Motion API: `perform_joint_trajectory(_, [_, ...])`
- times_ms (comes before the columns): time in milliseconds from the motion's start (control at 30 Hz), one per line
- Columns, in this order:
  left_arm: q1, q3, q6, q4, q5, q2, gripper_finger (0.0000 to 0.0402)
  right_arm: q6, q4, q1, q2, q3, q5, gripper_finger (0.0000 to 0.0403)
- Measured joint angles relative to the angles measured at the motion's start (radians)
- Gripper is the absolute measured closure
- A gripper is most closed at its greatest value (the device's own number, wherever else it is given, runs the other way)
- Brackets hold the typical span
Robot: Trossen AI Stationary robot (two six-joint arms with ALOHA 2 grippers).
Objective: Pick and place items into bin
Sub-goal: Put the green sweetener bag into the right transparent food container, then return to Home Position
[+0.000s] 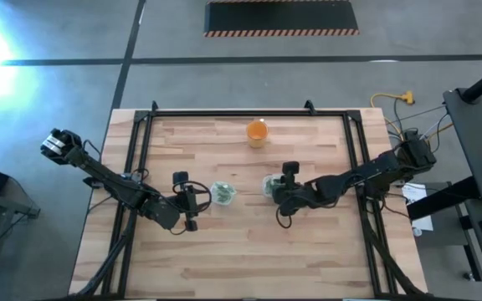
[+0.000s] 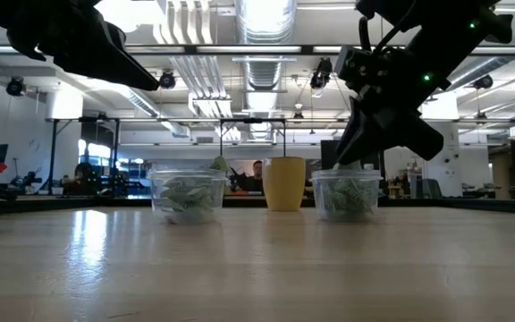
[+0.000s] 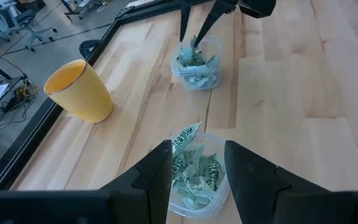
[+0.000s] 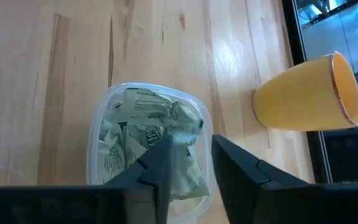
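Bare butcher-block table [image 2: 257, 268] fills the foreground from the low camera, pale wood strips running across, with a dark metal frame around its edge in the overhead view. Behind it opens a wide workshop with ceiling ducts and strip lights, and a person sits at a desk far back.

Two clear plastic tubs stand near the middle of the table, well apart, each holding a loose heap of the items. The left tub [image 1: 223, 192] sits just beyond the left gripper [image 3: 196, 167], whose two dark fingers are partly open and hold nothing, hovering over that tub's near rim. The right tub [image 4: 143, 142] lies under the right gripper [image 4: 188, 163]; its fingers point down into the tub and stand only a little apart, with a pale piece between them, though I cannot tell whether they are clamped on it.

The items [image 3: 194, 174] are small pale green and whitish packets, wrinkled and folded, with dark printing on some. They lie jumbled at every angle, so no common long axis shows; one piece [image 3: 186, 137] in the left tub sticks up over the rim.

An orange cup [image 1: 257, 132] stands upright toward the far edge of the table, apart from both tubs.
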Motion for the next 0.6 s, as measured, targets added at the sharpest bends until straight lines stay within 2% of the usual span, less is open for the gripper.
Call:
perform_joint_trajectory(267, [0.0, 0.0, 0.0, 0.001, 0.0, 0.0, 0.0271, -0.007, -0.09, 0.012, -0.021, 0.046, 0.0, 0.026])
perform_joint_trajectory(400, [0.0, 0.0, 0.009, 0.021, 0.0, 0.0, 0.0271, 0.001, -0.106, 0.037, -0.076, 0.066, 0.0, 0.0253])
perform_joint_trajectory(600, [0.001, 0.011, 0.129, 0.138, 0.0, 0.0, 0.0271, 0.02, -0.065, 0.082, -0.196, 0.089, 0.0, 0.0257])
